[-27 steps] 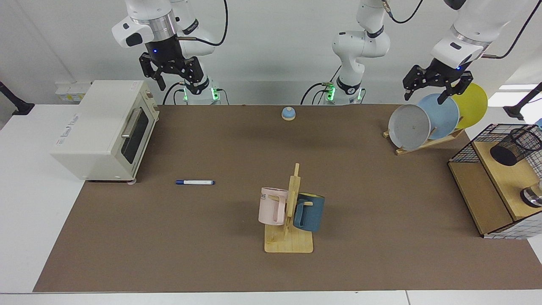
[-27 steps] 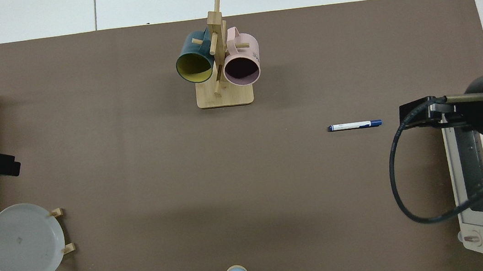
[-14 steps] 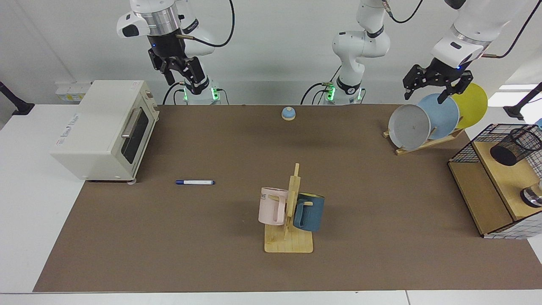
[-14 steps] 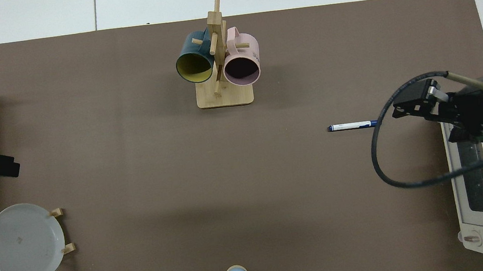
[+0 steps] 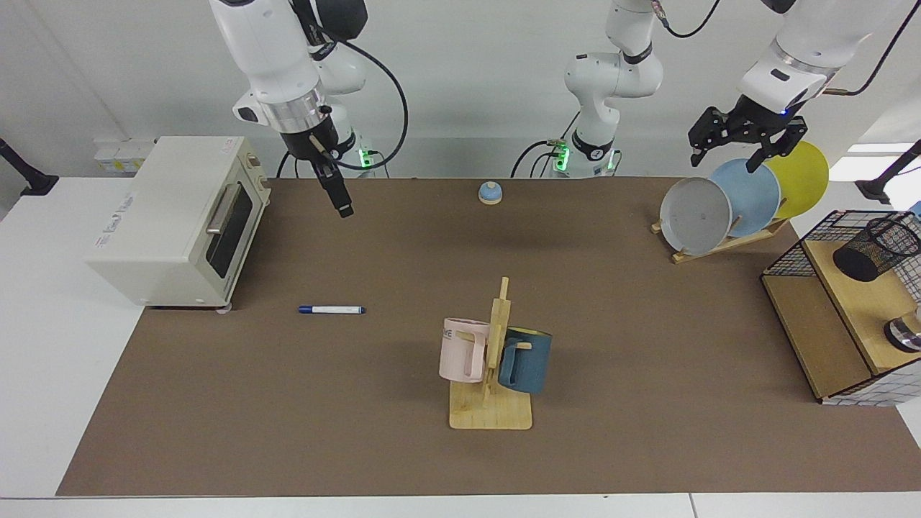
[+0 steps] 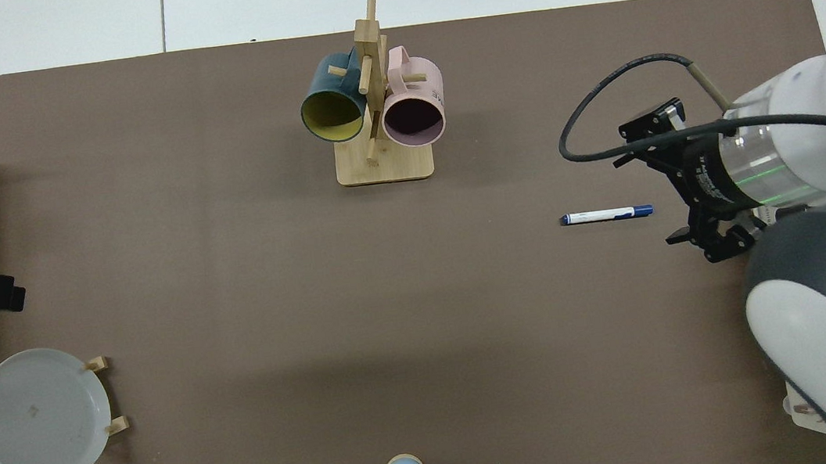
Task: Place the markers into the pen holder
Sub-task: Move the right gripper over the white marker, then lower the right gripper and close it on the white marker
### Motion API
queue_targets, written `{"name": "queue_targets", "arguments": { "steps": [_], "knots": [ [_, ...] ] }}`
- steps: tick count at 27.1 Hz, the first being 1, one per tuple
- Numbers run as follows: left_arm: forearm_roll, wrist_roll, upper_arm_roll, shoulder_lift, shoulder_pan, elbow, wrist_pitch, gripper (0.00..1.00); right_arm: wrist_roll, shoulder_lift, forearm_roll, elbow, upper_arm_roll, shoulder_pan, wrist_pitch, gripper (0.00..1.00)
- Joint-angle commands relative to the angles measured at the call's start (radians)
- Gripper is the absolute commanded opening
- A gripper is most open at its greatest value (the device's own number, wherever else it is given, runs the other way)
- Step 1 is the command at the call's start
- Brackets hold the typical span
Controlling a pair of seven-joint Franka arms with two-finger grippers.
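Swinging down and out from beside the toaster oven [image 5: 173,219], the right tool [image 5: 338,198] now hangs over the brown surface [image 5: 403,252], turned edge-on, its fingers open. It seems to be lining up on the marker [image 5: 332,310], which lies flat and untouched. Over the plate rack, the waiting left tool [image 5: 728,146] is spread. Far off in the basket sits the pen holder [image 5: 874,248].

My arms are white with black jaws. The marker [image 5: 332,310] is white with a blue cap and end. The counter [image 5: 403,244] wears a brown mat. The mugs are pink [image 5: 463,350] and dark blue [image 5: 526,360], the plates grey [image 5: 695,215], pale blue [image 5: 752,194] and yellow [image 5: 806,176], the pen holder [image 5: 874,249] black mesh.
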Motion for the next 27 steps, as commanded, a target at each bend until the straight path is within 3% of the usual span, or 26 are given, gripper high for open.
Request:
{"name": "queue_targets", "arguments": {
  "steps": [1, 9, 21, 27],
  "knots": [
    [0.01, -0.004, 0.001, -0.045, -0.001, -0.056, -0.002, 1.0, 0.102, 0.08, 0.007, -0.003, -0.001, 0.001, 0.058, 1.0],
    [0.009, -0.007, 0.001, -0.068, -0.002, -0.091, 0.0, 1.0, 0.103, 0.182, -0.012, -0.036, -0.005, -0.025, 0.147, 1.0],
    [0.003, -0.007, -0.013, -0.085, -0.012, -0.125, 0.007, 1.0, 0.085, 0.135, -0.012, -0.343, -0.004, -0.112, 0.434, 1.0],
    [0.001, -0.007, -0.018, -0.085, -0.016, -0.125, 0.01, 1.0, 0.065, 0.133, -0.013, -0.432, -0.004, -0.134, 0.543, 1.0]
  ]
}}
